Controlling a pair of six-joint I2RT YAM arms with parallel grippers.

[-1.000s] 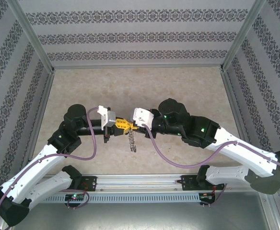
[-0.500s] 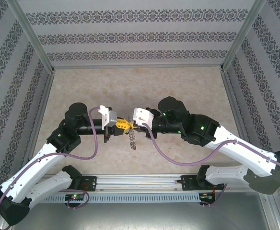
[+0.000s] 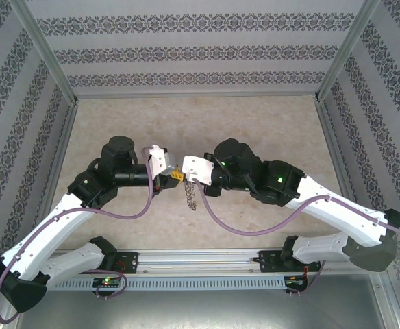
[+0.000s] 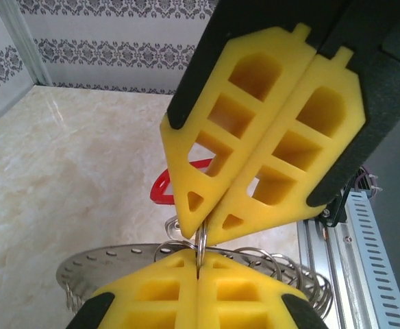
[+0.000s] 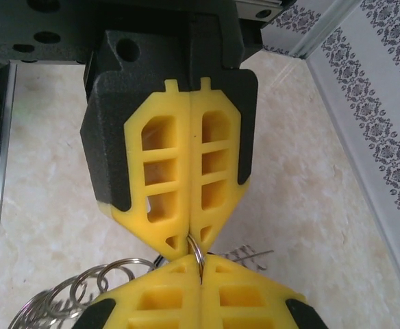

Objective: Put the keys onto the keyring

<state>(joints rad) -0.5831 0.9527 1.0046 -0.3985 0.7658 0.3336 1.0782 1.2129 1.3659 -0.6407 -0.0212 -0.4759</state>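
Observation:
My left gripper (image 3: 175,174) and right gripper (image 3: 185,177) meet tip to tip above the middle of the table. Both are shut on the same small split ring (image 4: 201,245), each pinching one side of it. In the left wrist view, my left gripper (image 4: 198,266) is at the bottom and the right gripper (image 4: 201,232) comes down from above. Behind the right fingers hangs the red key tag of the keys (image 4: 174,186). Below lies the keyring (image 4: 94,266), a flat grey band with holes, and coiled wire loops (image 4: 282,264). The right wrist view shows the ring (image 5: 197,255) between my right gripper (image 5: 201,266) and the left gripper (image 5: 190,241).
A string of metal loops (image 3: 190,197) dangles from the pinched ring toward the beige table (image 3: 268,123). Patterned walls enclose the table on three sides. The aluminium rail (image 3: 200,264) with both arm bases runs along the near edge.
Both arms have swung toward the back and their wrists have turned. The meeting point of the fingertips and the dangling loops sit a little farther from the rail.

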